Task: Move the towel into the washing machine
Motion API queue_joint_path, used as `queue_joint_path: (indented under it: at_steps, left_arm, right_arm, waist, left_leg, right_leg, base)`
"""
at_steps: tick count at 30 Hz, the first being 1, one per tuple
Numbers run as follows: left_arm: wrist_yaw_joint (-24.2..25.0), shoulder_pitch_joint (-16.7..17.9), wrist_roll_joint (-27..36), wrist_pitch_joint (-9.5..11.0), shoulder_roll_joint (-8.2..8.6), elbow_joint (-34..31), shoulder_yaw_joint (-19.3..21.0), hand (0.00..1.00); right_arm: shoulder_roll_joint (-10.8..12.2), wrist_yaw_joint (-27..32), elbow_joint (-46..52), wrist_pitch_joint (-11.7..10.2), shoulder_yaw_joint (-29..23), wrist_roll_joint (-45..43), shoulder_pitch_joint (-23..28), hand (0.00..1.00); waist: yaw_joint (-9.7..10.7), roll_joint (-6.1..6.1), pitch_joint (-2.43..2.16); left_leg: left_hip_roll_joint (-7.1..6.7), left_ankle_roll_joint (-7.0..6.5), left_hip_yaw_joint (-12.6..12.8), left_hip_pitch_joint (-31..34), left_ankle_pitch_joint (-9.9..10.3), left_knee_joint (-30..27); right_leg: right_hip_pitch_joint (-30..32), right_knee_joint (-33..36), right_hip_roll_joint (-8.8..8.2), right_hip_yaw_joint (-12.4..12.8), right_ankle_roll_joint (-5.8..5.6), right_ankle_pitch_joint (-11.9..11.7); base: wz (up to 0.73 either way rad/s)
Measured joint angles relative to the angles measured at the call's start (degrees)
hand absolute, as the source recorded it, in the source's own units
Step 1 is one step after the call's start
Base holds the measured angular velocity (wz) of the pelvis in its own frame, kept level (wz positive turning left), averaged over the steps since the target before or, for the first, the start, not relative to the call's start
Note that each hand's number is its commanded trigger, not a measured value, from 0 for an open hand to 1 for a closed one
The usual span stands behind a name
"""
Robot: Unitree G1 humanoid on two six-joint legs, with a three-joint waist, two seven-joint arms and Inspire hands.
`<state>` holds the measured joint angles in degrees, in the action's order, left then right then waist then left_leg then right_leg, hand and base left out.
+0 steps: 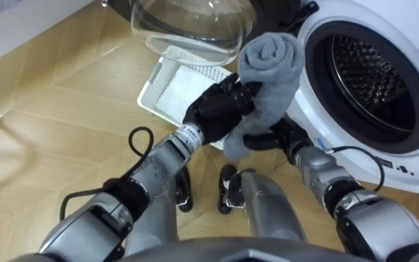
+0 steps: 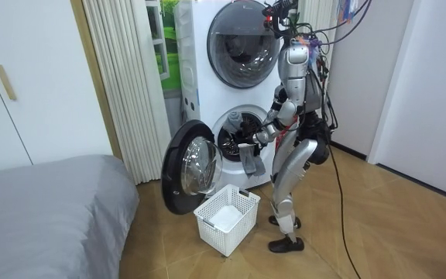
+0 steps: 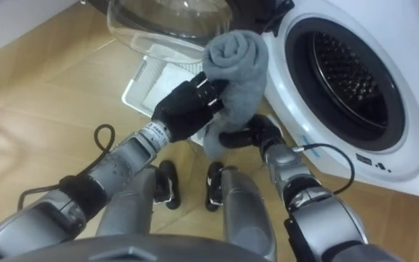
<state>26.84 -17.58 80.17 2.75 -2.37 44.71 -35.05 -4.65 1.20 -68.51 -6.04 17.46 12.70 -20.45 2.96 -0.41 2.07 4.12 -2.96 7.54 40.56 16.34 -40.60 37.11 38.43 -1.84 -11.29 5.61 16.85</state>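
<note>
A grey towel (image 1: 271, 69), rolled at its top end, hangs in front of the washing machine's round opening (image 1: 373, 80). My left hand (image 1: 220, 108) grips its upper part, fingers curled into the cloth. Lower down, my right hand (image 1: 268, 138) holds the towel's bottom edge with thumb and fingers closed on it. In the room view I stand bent slightly toward the lower machine (image 2: 235, 132), with the towel (image 2: 252, 161) hanging just outside the drum.
The machine's glass door (image 1: 191, 25) stands swung open on my left. Beneath it a white laundry basket (image 1: 177, 86) sits on the wooden floor. A second machine (image 2: 242, 39) is stacked above, and a bed (image 2: 45, 209) lies at the room view's left.
</note>
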Motion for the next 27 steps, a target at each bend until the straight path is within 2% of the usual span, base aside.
queue_joint_path:
  at_steps: [6, 7, 8, 12, 15, 19, 20, 23, 25, 27]
  left_arm:
    - [-2.6, 0.0, 1.7, -0.3, 0.47, -1.6, 1.4, 1.0]
    - [-3.1, 0.0, 1.9, -0.3, 0.64, -2.0, 1.7, 0.64]
    - [-3.3, 0.0, 2.2, -0.3, 0.84, -2.0, 2.1, 0.0]
    - [-4.8, 0.0, 4.9, -0.3, 1.42, -2.0, 3.5, 0.0]
    - [-5.2, 0.4, 6.0, -0.3, 1.44, -2.0, 3.5, 0.0]
    - [-4.8, 1.0, 6.9, -0.5, 1.96, -2.0, 4.6, 0.0]
    - [-4.8, 1.2, 6.9, -0.5, 1.91, -2.0, 5.0, 0.0]
    - [-4.8, 3.3, 6.0, -0.9, 1.06, -1.9, 5.8, 0.0]
    - [-4.7, 5.5, 4.1, -0.9, -0.87, -1.3, 7.2, 0.0]
    - [-4.9, 6.6, 1.2, -0.8, -2.25, 0.7, 9.4, 0.0]
  right_arm:
    - [0.4, 2.5, 2.3, 1.1, -0.8, 0.0, 0.3, 1.0]
    - [0.5, 3.0, 2.3, 1.1, -0.8, 0.0, 0.3, 1.0]
    - [0.6, 3.2, 2.4, 1.1, -0.8, 0.0, 0.2, 1.0]
    - [1.2, 4.4, 2.4, 1.2, -0.7, 0.0, 0.1, 1.0]
    - [1.4, 4.9, 2.0, 2.4, -0.7, 0.0, 0.2, 1.0]
    - [0.8, 5.0, 1.7, 4.9, -0.9, -0.8, 2.2, 1.0]
    - [0.6, 5.0, 1.7, 4.9, -0.9, -0.8, 2.5, 1.0]
    - [-0.3, 5.4, 1.7, 5.4, -1.7, -1.6, 3.5, 1.0]
    - [-0.3, 6.2, 1.8, 5.5, -2.4, -1.4, 4.4, 1.0]
    - [-0.4, 6.1, 1.8, 5.5, -2.5, -0.4, 4.6, 1.0]
  waist:
    - [-0.2, 0.01, -0.01]
    - [-0.2, 0.01, -0.01]
    - [-0.2, 0.01, -0.01]
    - [-0.2, 0.06, -0.03]
    - [-0.5, 0.07, -0.04]
    - [-2.3, 0.46, 0.02]
    - [-2.7, 0.68, 0.06]
    - [-3.7, 1.64, 0.25]
    - [-5.0, 1.78, 0.27]
    - [-5.1, 1.8, 0.27]
  left_leg:
    - [0.0, 0.0, 0.0, 0.3, 0.0, 0.5]
    - [-0.02, 0.0, 0.0, 0.3, 0.0, 0.7]
    - [-0.02, 0.0, 0.0, 0.3, 0.0, 0.8]
    - [0.01, 0.09, 0.0, 0.3, -0.1, 0.8]
    - [0.01, 0.11, -0.1, 0.0, -0.1, 0.9]
    - [0.07, 0.11, -0.2, -1.3, -0.1, 1.2]
    - [0.08, 0.11, -0.2, -1.3, -0.1, 1.2]
    - [0.01, 0.11, -0.2, -1.4, -0.1, 1.5]
    - [-0.02, 0.2, 0.3, -1.6, -0.1, 2.6]
    - [-0.22, 0.34, 0.4, -1.6, -0.4, 3.2]
  right_leg:
    - [0.1, -0.8, 0.02, -0.3, 0.01, 0.0]
    - [0.1, -0.9, 0.03, -0.3, 0.01, 0.0]
    - [0.1, -1.0, 0.04, -0.3, 0.01, 0.0]
    - [0.0, -1.6, 0.13, -0.5, 0.02, 0.0]
    - [-0.6, -1.8, 0.15, -0.7, 0.02, 0.0]
    - [-2.1, -2.5, 0.28, -0.9, 0.02, 0.0]
    - [-2.1, -2.6, 0.29, -0.9, 0.03, 0.0]
    - [-2.0, -2.6, 0.28, -0.8, 0.03, -0.1]
    - [-1.8, -2.7, 0.25, -0.5, 0.05, -0.2]
    - [-1.5, -2.7, 0.07, -0.4, 0.05, -0.2]
  base:
    - [0.01]
    - [0.0]
    - [0.0]
    - [0.0]
    - [0.01]
    - [0.0]
    - [0.0]
    - [0.0]
    - [-0.04]
    - [0.0]
